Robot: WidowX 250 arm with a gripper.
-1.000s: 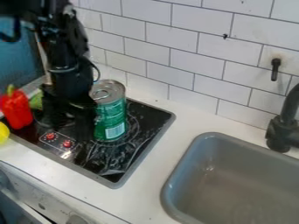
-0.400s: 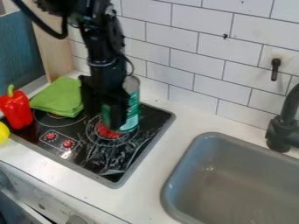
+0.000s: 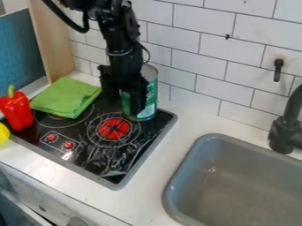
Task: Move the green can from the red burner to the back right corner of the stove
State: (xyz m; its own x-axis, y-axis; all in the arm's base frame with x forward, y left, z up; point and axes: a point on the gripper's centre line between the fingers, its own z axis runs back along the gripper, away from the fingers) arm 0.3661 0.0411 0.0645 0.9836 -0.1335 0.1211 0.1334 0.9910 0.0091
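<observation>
Many white tiles (image 3: 198, 42) line the wall behind a pale counter (image 3: 162, 148). Set into the counter, on the right, is a big grey sink (image 3: 236, 178). Left of it lies a black cooktop (image 3: 88, 152) with a grey edge. The black arm (image 3: 121, 39) comes down from the top of the view, its tool (image 3: 126, 100) low over the back right part of the cooktop, right at the can; its fingers are apart, not together, but whether they are clamped on the can, I cannot tell. A folded green cloth (image 3: 66, 98) lies over the cooktop's back left part. The black faucet (image 3: 287, 119) stands behind the sink. Partly hidden by the tool, the green can (image 3: 151, 95) is upright near the cooktop's back right corner, behind a red burner mark (image 3: 114, 128). A red pepper (image 3: 16, 110) stands at the cooktop's left, a yellow object (image 3: 3, 133) just beside it, cut off by the view's edge. Smallest are two red knob marks (image 3: 68, 145) near the cooktop's front.
</observation>
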